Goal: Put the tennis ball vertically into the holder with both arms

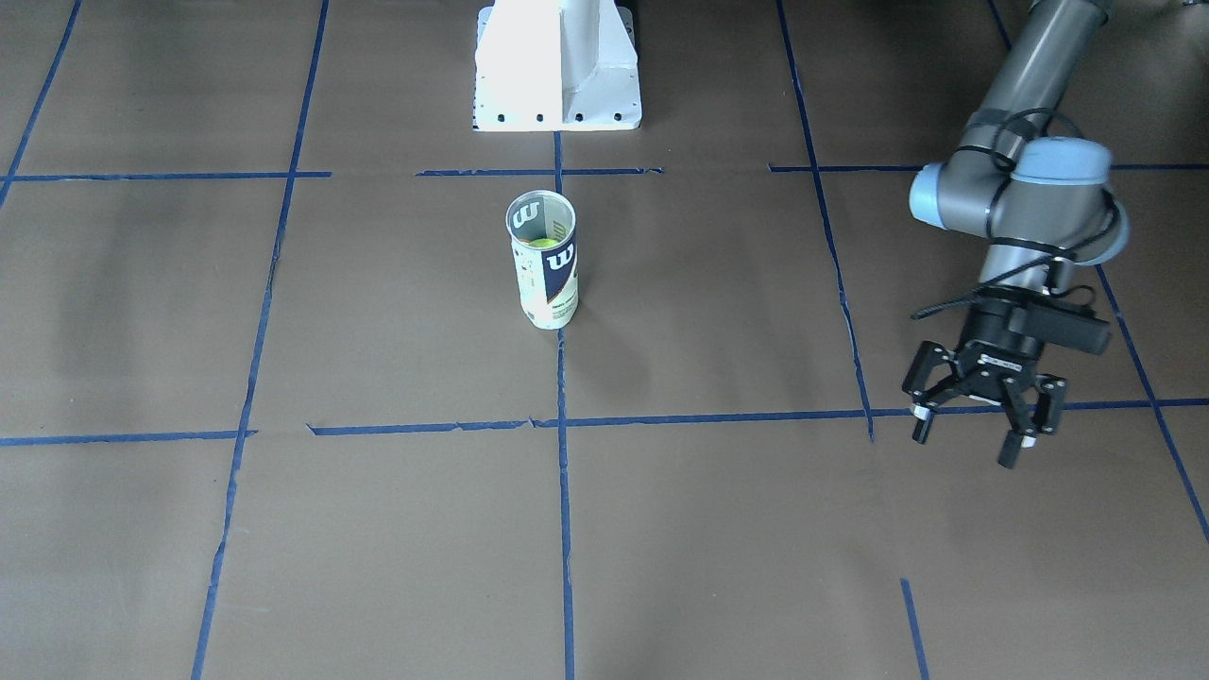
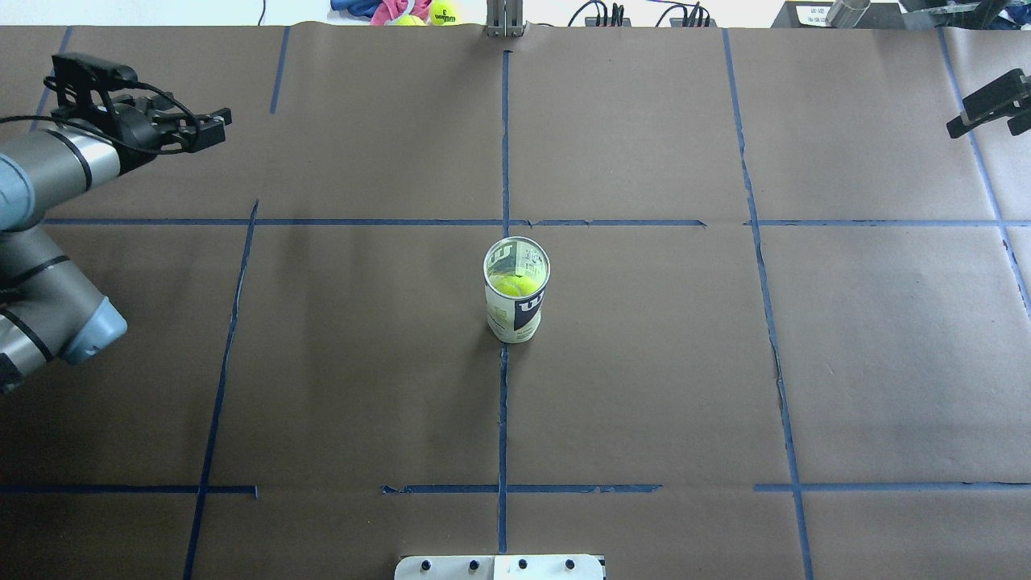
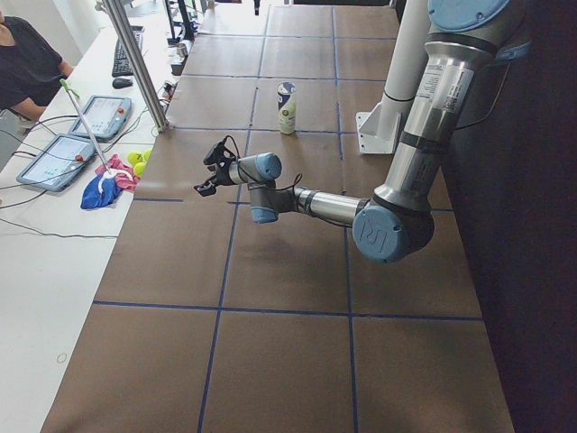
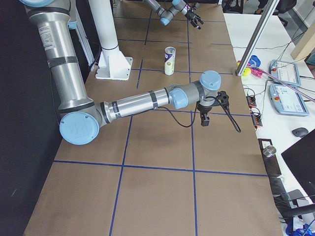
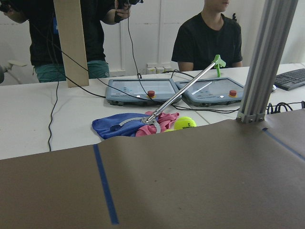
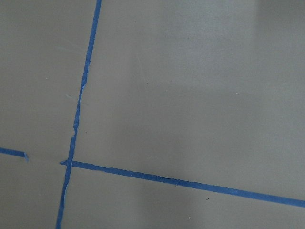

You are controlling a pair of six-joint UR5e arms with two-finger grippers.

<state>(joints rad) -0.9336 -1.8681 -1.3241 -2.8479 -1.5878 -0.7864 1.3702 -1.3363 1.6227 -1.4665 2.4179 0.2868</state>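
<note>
The holder [image 1: 546, 279], a clear can with a navy and white W label, stands upright at the table's centre [image 2: 515, 314]. The yellow-green tennis ball [image 2: 512, 284] sits inside it, seen through the open top [image 1: 543, 243]. My left gripper [image 1: 971, 442] hangs open and empty far to the holder's side, near the table's far left corner in the overhead view [image 2: 211, 122]. My right gripper [image 2: 989, 103] shows only as a black shape at the overhead view's right edge, and well above the table in the exterior right view [image 4: 205, 119]. Its jaws stand open.
The white pedestal base [image 1: 557, 66] stands behind the holder. Off the table's far edge lie spare tennis balls [image 5: 184, 123], a blue and pink cloth [image 5: 125, 126], control tablets [image 5: 138, 90] and an aluminium post [image 5: 267, 62]. People sit there.
</note>
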